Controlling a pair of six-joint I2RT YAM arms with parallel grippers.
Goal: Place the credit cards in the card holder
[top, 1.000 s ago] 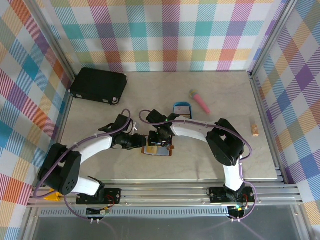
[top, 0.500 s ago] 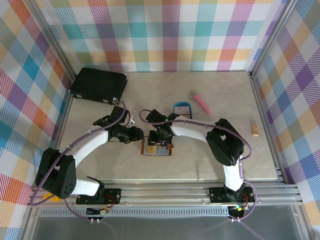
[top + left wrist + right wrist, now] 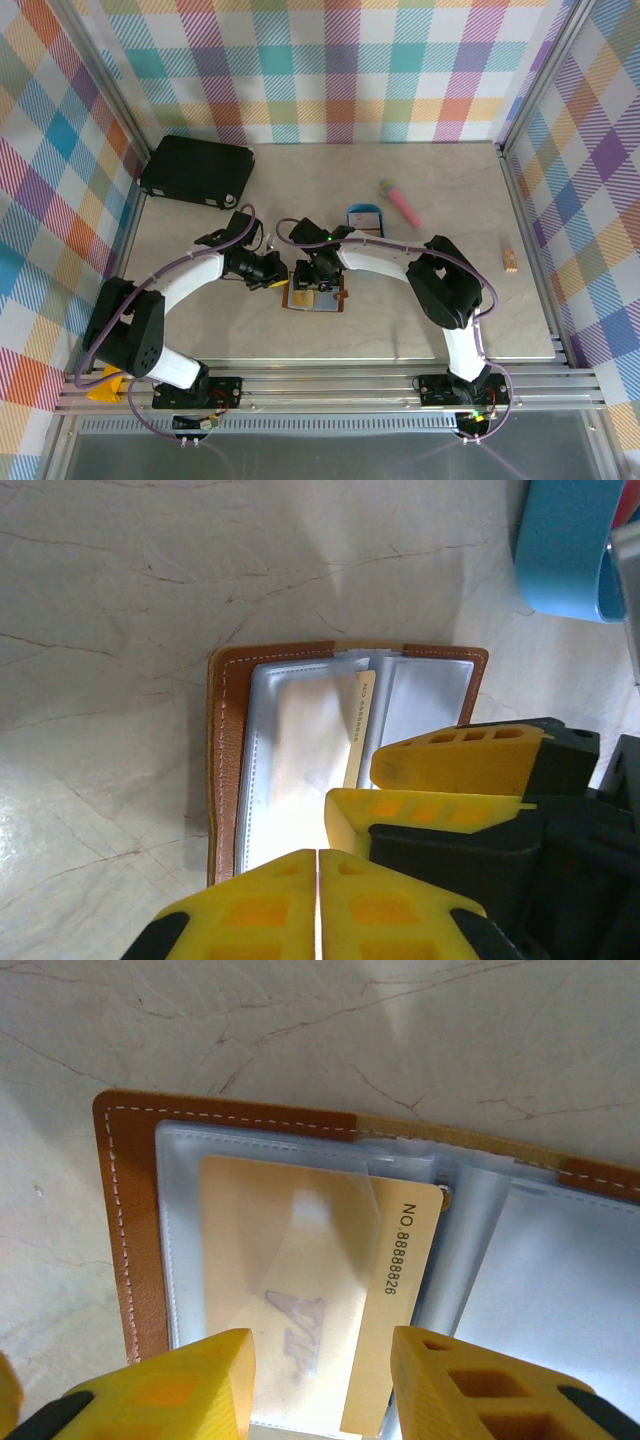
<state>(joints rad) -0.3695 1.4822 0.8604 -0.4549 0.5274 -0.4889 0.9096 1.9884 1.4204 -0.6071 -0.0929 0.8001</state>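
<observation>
The card holder (image 3: 330, 301) lies open on the table, brown leather (image 3: 125, 1220) round pale clear pockets. A beige credit card (image 3: 300, 1280) printed "NO.88888826" lies mostly inside its left pocket, with its right strip sticking out. My right gripper (image 3: 320, 1390) stands open over the card, one finger on each side of it. My left gripper (image 3: 318, 900) is shut on nothing and hovers at the holder's left edge (image 3: 225, 750), close beside the right gripper's fingers (image 3: 460, 760). In the top view only the right gripper is over the holder.
A blue oval tray (image 3: 363, 217) sits just behind the holder, with a pink stick (image 3: 400, 203) past it. A large black case (image 3: 197, 172) lies at the back left. A small wooden piece (image 3: 510, 260) rests near the right wall.
My left gripper has gone from open to shut, drawing back from the holder and then returning to its left edge. The right gripper has stayed over the card.
</observation>
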